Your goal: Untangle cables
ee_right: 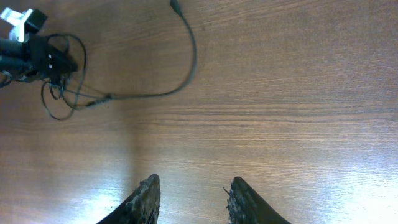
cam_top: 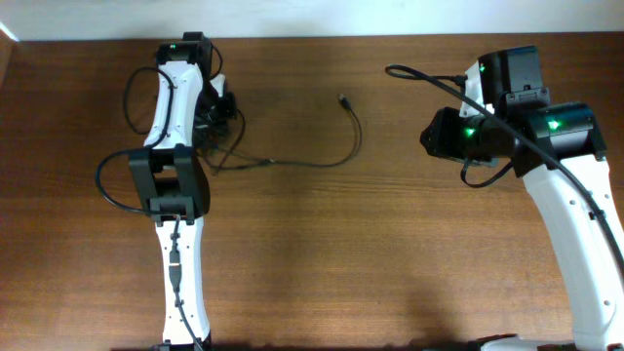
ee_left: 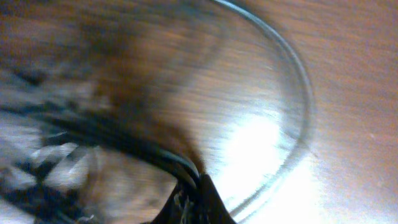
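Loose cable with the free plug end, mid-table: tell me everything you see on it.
Thin, black, limp cable, looks rubber-sheathed. It lies flat on the wooden table, running right from the tangle at the left gripper, then hooking back toward the far edge. Its free end carries a small dark plug, touching only wood. A slightly thicker section sits near the tangle. Right gripper is clear of it.

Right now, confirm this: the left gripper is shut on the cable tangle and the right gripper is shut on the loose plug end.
Wrong on the right gripper: it is open over bare table, and the loose plug end lies well away from it, as the right wrist view shows. The left gripper is indeed shut on the cable tangle.
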Robot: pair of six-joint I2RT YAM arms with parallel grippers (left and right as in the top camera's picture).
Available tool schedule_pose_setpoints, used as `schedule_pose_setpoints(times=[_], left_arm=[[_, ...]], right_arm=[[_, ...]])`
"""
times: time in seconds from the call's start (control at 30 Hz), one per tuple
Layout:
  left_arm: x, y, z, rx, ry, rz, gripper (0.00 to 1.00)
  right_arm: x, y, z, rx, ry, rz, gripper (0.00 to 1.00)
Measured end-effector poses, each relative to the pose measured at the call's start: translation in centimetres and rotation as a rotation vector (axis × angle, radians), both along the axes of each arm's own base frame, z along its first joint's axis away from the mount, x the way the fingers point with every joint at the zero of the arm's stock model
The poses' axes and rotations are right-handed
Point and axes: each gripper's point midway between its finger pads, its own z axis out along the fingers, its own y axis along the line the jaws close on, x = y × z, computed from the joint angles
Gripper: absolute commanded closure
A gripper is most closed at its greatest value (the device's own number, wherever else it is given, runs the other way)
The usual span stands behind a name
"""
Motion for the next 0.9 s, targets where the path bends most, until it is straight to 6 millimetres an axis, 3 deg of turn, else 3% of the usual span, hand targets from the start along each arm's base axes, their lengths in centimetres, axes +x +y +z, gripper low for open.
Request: schedule_pose_setpoints(times=[0.03, 0.1, 0.2, 0.27, 0.3, 0.37, 0.43, 0.5, 0.57, 0.7, 0.77, 0.9], left_arm=[[-0.4, -1.2, 0.4, -0.07, 0.005, -0.044, 1.0], [-1.1, -4.7, 3.1, -0.262, -0.012, -0.152, 1.0], [0.1, -10.0, 10.2, -0.437, -0.203, -0.289, 1.0], [0.2, -12.7, 13.7, -0.497, -0.3, -0.354, 1.0], [0.0, -14.4, 16.5, -0.521, -0.373, -0.402, 1.0], [-0.6, -15.9, 19.9, -0.537, -0.451, -0.446, 1.0], [-2.5, -17.6, 27.4, -0.559, -0.612, -0.501, 1.0], [-3.8, -17.8, 32.4, -0.577, -0.718, -0.491, 1.0], [-4.0, -17.8, 34.8, -0.603, -0.752, -0.436, 1.0], [-4.0, -18.3, 35.6, -0.68, -0.684, -0.3, 1.0], [-4.1, -18.9, 36.4, -0.735, -0.679, -0.288, 1.0], [-4.8, -20.5, 38.5, -0.88, -0.636, -0.268, 1.0]], right_arm=[[0.0, 0.0, 0.0, 0.0, 0.0, 0.001, 0.63], [0.0, 0.0, 0.0, -0.001, -0.001, 0.003, 0.62], [0.0, 0.0, 0.0, -0.001, -0.001, 0.003, 0.63], [0.0, 0.0, 0.0, -0.001, -0.001, 0.003, 0.63], [0.0, 0.0, 0.0, -0.001, -0.001, 0.003, 0.63], [0.2, 0.2, 0.1, 0.007, -0.01, 0.006, 0.63], [0.8, 1.0, 0.8, 0.052, -0.046, 0.029, 0.63], [1.9, 2.7, 2.2, 0.137, -0.112, 0.077, 0.63], [2.9, 4.3, 4.0, 0.218, -0.189, 0.134, 0.62], [3.9, 7.6, 6.9, 0.323, -0.306, 0.215, 0.57], [4.2, 9.0, 7.4, 0.352, -0.329, 0.239, 0.57], [5.1, 11.0, 6.0, 0.38, -0.295, 0.256, 0.57]])
